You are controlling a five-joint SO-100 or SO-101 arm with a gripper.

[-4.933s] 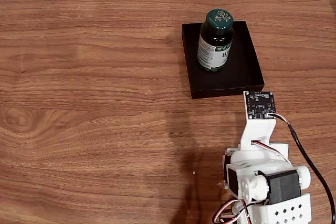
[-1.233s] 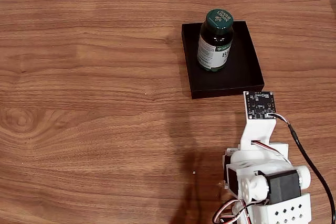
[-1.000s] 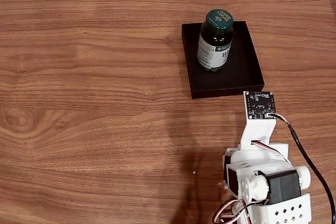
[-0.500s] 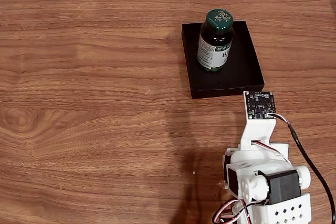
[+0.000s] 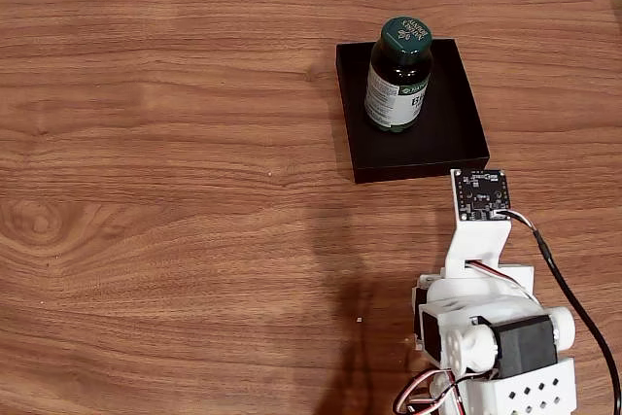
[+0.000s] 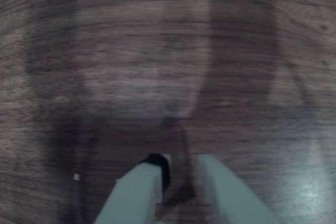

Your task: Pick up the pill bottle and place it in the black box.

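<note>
In the wrist view the gripper (image 6: 181,169) is seen entering from the bottom edge, its two pale fingers (image 6: 137,190) set close together with only a narrow gap between the tips; nothing is held between them, and whether the tips touch the blurred wood beneath them cannot be told. A small dark patch is seen at the tip of the left-hand finger in that view. In the fixed view the pill bottle (image 5: 397,75) is found standing upright inside the black box (image 5: 457,133), toward the box's far side, well apart from the arm. A green ribbed cap with gold lettering is carried by the bottle, but the words are too small to be read; a pale label with green print is wrapped around the dark body, and its text cannot be made out either. The black box is set on the wooden table (image 5: 175,143), and just beside its near right corner a small dark circuit board (image 5: 480,193) on a white bracket of the robot arm (image 5: 491,332) is seen. A black cable (image 5: 573,303) is run from that board down past the arm.
</note>
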